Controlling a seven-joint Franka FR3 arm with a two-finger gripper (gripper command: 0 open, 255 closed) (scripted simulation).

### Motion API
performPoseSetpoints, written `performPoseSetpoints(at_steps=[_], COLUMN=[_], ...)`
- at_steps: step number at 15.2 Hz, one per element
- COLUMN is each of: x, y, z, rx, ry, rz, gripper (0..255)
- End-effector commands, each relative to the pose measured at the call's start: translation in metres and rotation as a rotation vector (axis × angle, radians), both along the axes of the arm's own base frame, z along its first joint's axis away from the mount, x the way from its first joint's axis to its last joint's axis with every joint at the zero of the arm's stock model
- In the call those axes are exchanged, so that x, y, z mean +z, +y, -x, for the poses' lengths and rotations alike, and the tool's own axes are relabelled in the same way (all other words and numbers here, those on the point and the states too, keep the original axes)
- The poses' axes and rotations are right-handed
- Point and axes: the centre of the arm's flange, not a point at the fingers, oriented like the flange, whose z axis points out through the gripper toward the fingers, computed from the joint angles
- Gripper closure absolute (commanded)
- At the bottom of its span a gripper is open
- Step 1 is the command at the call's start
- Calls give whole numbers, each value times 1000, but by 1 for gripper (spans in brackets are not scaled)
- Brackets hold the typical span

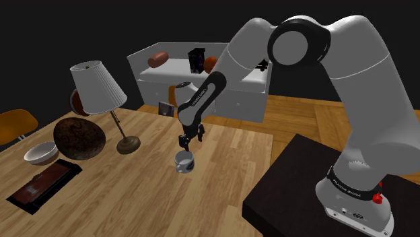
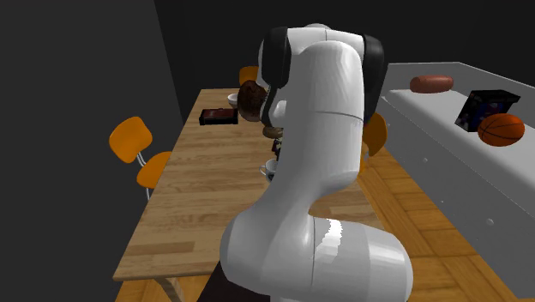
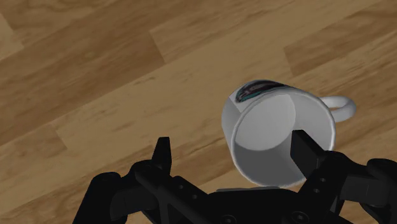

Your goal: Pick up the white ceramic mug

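Note:
A white mug [image 1: 184, 161] with a small dark picture on its side stands upright on the wooden table [image 1: 222, 168]. My black gripper [image 1: 187, 143] hangs just above it, open. In the wrist view one fingertip [image 3: 306, 149] is above the mug's opening near its handle side. The other fingertip [image 3: 162, 153] stands outside the rim, apart from the wall. The gripper [image 3: 233, 151] is not yet around the mug's wall. In the second exterior view the mug [image 2: 269, 168] peeks out from behind the arm.
A table lamp [image 1: 101, 94], a brown round lump [image 1: 79, 138], a white bowl [image 1: 42, 153] and a dark flat box [image 1: 44, 185] stand toward the shoulder view's left. A white sofa [image 1: 235, 94] is behind. Orange chairs [image 2: 137, 146] flank the table. The stand [image 1: 296, 195] is close by.

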Motion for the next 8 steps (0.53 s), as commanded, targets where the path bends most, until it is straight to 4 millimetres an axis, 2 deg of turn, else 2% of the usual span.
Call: performPoseSetpoints(at_steps=[1,2,8], x=[-20,-30,-58], y=[10,14,15], z=[-15,-22,-23], rx=[0,0,0], ry=[0,0,0], rz=[2,3,3], gripper=[0,0,0])
